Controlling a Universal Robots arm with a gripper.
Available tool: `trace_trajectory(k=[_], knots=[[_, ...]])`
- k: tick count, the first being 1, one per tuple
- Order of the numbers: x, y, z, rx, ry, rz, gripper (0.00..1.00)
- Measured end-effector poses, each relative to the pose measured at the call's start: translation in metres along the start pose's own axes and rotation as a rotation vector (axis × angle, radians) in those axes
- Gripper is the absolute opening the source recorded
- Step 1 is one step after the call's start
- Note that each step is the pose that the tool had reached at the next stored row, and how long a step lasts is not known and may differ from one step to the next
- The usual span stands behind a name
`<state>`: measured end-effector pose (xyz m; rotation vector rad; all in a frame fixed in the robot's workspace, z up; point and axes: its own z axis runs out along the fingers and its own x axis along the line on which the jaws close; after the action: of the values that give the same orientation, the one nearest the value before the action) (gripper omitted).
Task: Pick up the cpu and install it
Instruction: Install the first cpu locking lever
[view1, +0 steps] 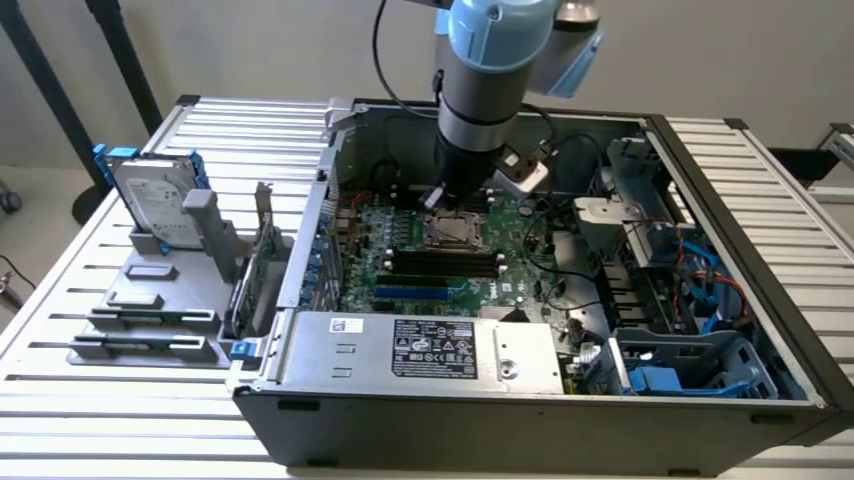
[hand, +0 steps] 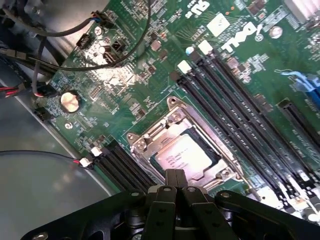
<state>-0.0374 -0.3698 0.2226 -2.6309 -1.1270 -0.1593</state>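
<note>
The cpu, a flat silver-grey square chip, lies seated inside the metal socket frame on the green motherboard. My gripper is shut, its two black fingers pressed together with nothing between them. Its tip hangs over the socket frame's edge, right beside the chip. In the exterior view the arm reaches straight down into the open computer case, and the gripper sits just above the socket in the middle of the board.
Black memory slots run alongside the socket. Loose cables and a coin battery lie nearby. The power supply fills the case's front left part. A silver hard drive with a blue bracket stands on a grey rack outside the case.
</note>
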Motion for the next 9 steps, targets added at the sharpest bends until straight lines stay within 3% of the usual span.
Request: trace_trajectory(k=[9], knots=[[-0.021, 0.0011, -0.0194, 0.0, 0.0, 0.0, 0.11]])
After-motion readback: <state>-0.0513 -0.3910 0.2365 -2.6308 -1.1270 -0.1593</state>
